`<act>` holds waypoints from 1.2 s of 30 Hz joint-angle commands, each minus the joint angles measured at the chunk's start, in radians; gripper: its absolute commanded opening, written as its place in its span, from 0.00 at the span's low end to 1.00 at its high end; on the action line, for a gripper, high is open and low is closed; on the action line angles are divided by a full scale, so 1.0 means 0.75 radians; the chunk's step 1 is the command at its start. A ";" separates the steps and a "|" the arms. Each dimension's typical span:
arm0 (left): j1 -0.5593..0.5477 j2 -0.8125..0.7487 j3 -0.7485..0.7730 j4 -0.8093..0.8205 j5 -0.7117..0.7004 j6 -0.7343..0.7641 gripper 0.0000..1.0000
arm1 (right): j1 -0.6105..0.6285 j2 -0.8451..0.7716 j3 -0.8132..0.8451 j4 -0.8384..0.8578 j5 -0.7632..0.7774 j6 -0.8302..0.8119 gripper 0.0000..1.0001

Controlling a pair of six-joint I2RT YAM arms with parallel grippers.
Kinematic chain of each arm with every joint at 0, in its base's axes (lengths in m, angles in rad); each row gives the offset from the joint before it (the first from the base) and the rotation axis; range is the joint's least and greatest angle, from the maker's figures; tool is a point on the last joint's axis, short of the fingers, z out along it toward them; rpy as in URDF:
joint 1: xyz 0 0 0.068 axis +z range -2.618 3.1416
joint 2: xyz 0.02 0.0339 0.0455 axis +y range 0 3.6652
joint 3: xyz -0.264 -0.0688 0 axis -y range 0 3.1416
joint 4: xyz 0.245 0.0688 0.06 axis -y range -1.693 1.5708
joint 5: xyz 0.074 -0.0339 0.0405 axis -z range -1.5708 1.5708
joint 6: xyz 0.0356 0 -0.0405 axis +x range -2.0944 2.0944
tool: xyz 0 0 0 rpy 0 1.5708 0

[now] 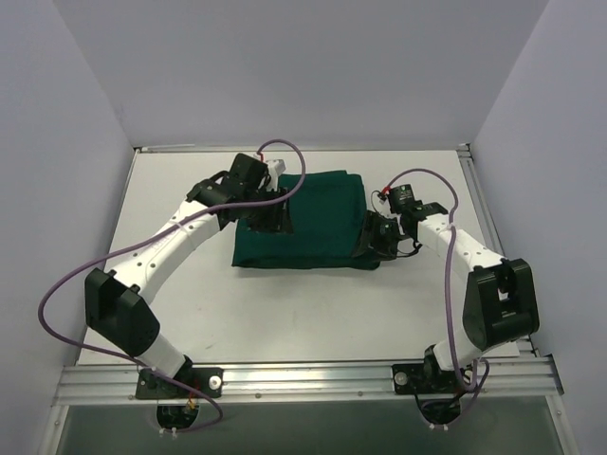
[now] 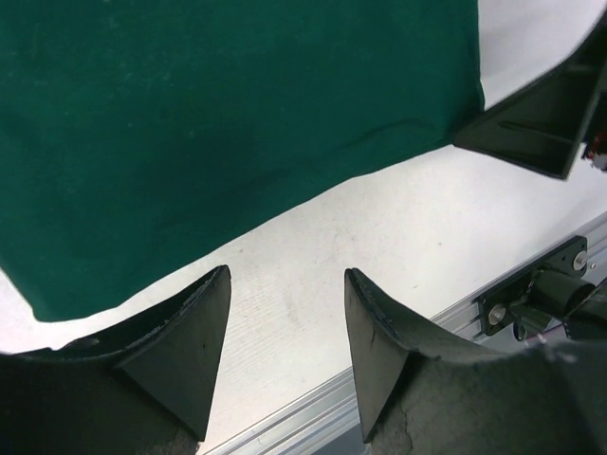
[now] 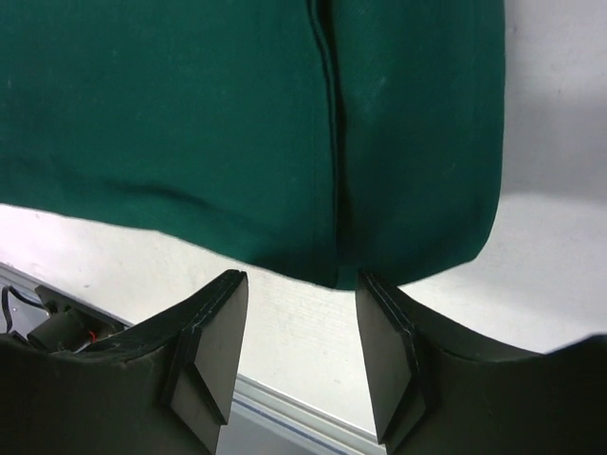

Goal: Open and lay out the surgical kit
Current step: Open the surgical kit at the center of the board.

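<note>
Two arms bend inward over the counter [image 1: 285, 313]: left arm [image 1: 180, 242] low at the left side of the kit [image 1: 318, 223], right arm [image 1: 460, 251] at its right end. One kit, a folded green bundle, lies mid-counter with room on every side. Both jaws stand half-spread, holding nothing, tips by the cloth's edge.

Reaching forward and inward with the left arm [image 1: 171, 248], elbow swung out left, wrist pitched down, left gripper [image 2: 285, 275] parted with nothing between its fingers [image 2: 190, 351]. Folding the right arm [image 1: 465, 251] sharply at the elbow, pointing the right gripper [image 3: 302, 280] leftward toward the other, jaws likewise apart, gap unfilled.
</note>
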 commanded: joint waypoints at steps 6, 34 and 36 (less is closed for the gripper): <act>-0.123 0.034 0.124 0.084 -0.060 0.119 0.64 | -0.026 0.079 0.087 0.014 -0.039 -0.016 0.31; -0.340 0.335 0.112 0.499 -0.211 0.375 0.98 | -0.038 -0.037 0.267 0.078 -0.454 0.332 0.00; -0.340 0.345 0.102 0.515 -0.203 0.377 1.00 | -0.042 -0.042 0.263 0.092 -0.466 0.372 0.00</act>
